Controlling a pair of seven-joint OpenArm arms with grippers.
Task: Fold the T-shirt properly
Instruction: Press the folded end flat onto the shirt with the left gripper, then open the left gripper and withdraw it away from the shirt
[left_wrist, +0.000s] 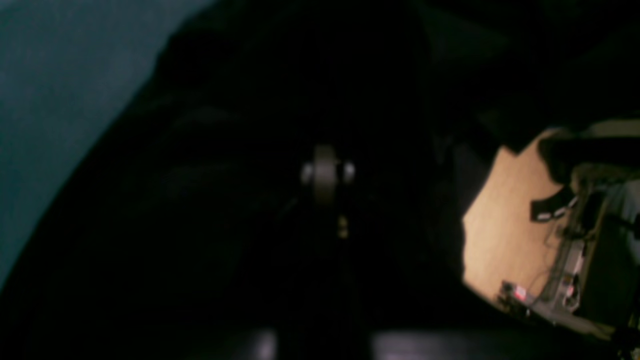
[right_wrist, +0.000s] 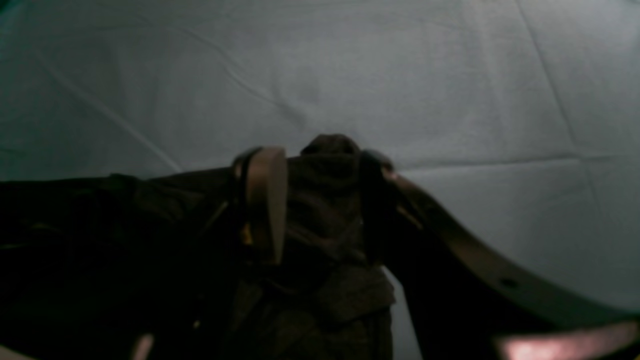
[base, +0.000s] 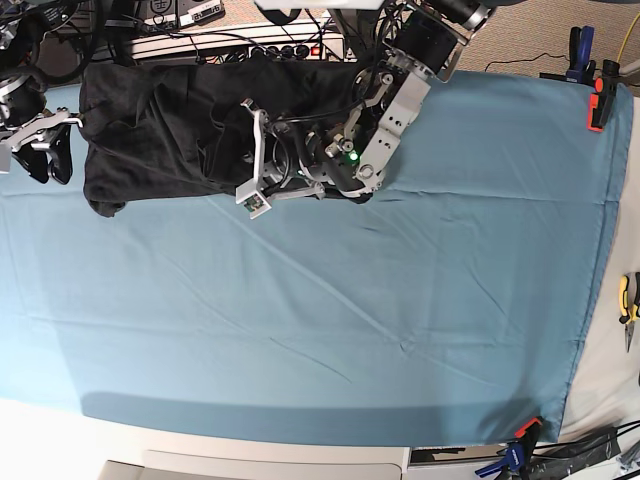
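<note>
The dark T-shirt (base: 160, 120) lies bunched at the back left of the teal sheet (base: 350, 300). My right gripper (base: 45, 155) is at its left edge. In the right wrist view the gripper (right_wrist: 317, 195) is part open above a fold of the T-shirt (right_wrist: 100, 225). My left gripper (base: 255, 160) reaches over the shirt's front edge near its middle. The left wrist view is very dark: the shirt (left_wrist: 225, 250) fills it and only one pale fingertip (left_wrist: 325, 172) shows, so I cannot tell how its jaws stand.
Power strips and cables (base: 230, 40) line the table's back edge. Clamps (base: 598, 100) hold the sheet at the back right and one clamp (base: 520, 435) at the front right. Pliers (base: 628, 300) lie off the right edge. Beige floor (left_wrist: 505, 225) shows behind the shirt.
</note>
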